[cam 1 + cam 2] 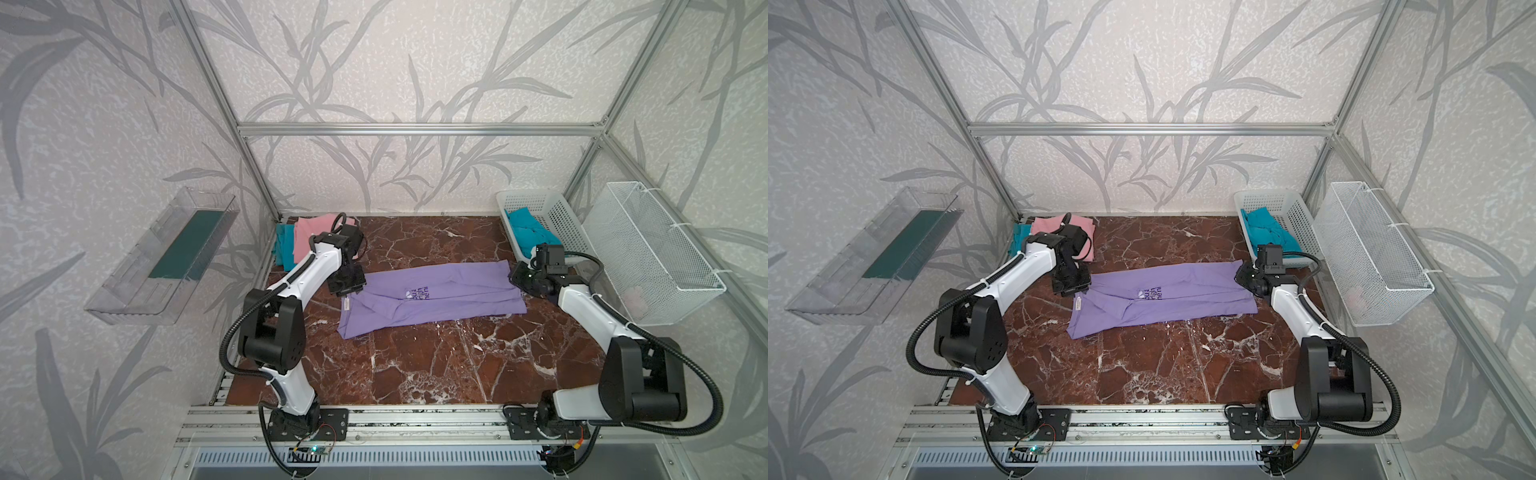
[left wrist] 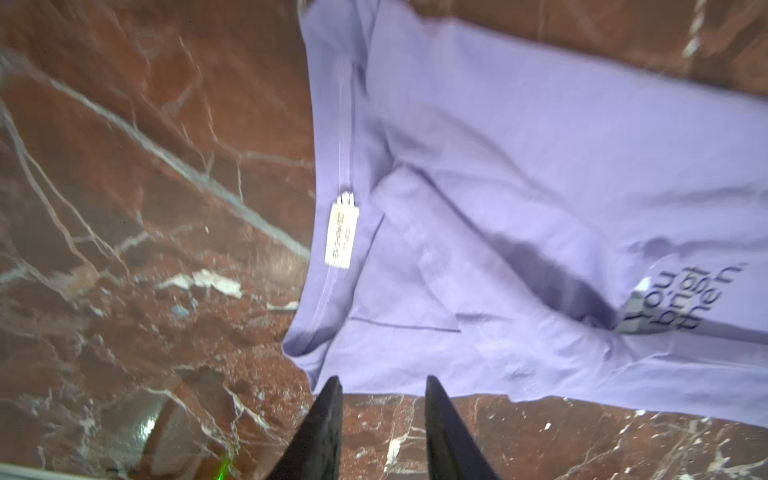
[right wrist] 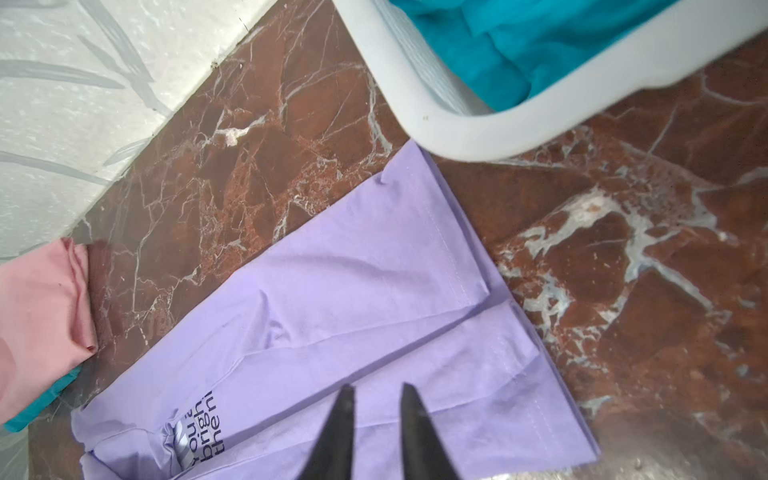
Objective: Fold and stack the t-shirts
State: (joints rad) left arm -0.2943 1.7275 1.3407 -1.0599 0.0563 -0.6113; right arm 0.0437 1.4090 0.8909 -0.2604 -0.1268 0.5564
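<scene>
Lying limp beside the white basket [image 1: 536,208], the lavender t-shirt [image 1: 436,299] is light, floppy cotton — pinch corners. Left claw [image 2: 380,384] parted, empty; right claw [image 3: 376,392] gapped, empty.

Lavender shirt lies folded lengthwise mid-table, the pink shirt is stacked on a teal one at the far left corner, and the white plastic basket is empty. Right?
Not quite: the white plastic basket holds a crumpled teal shirt, plain in both top views and the right wrist view. The lavender shirt and pink shirt are as stated.

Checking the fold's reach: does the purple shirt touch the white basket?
Apart. The top views show bare marble between the purple shirt corner and the white basket rim.
</scene>
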